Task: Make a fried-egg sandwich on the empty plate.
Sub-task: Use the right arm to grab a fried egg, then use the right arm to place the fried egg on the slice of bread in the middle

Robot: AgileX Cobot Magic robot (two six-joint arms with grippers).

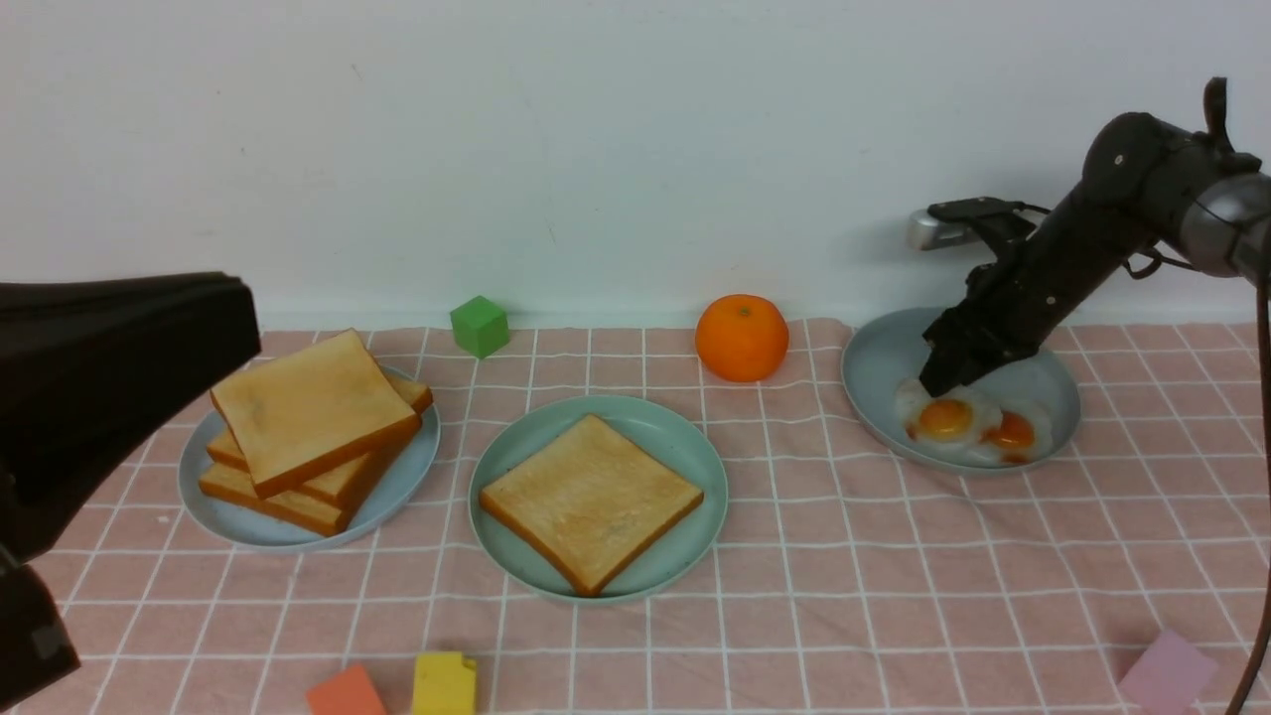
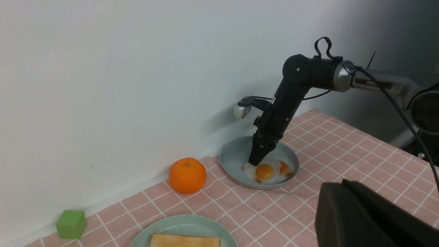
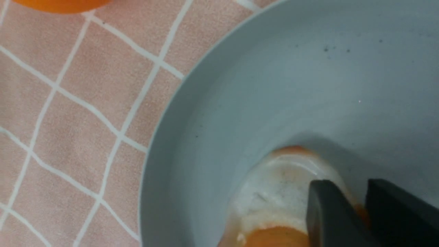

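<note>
The mint-green plate (image 1: 695, 467) at centre holds one toast slice (image 1: 591, 501); both show in the left wrist view too, the plate (image 2: 178, 223) and the toast (image 2: 185, 240). More toast slices (image 1: 313, 422) are stacked on the left bluish-grey plate (image 1: 397, 492). The fried egg with the yellow-orange yolk (image 1: 943, 417) lies on the right bluish-grey plate (image 1: 879, 362), beside a smaller egg with a redder yolk (image 1: 1011, 432). My right gripper (image 1: 938, 382) reaches down onto that egg's far edge; in the right wrist view (image 3: 353, 187) the jaws are closing around the egg's rim (image 3: 274, 192). My left gripper (image 1: 233, 328) hovers empty and shut at the far left.
An orange (image 1: 742, 338) sits between the centre and right plates. A green cube (image 1: 480, 326) stands near the wall. An orange block (image 1: 346, 692), a yellow block (image 1: 444, 683) and a pink block (image 1: 1167, 672) lie at the front edge of the pink checked cloth.
</note>
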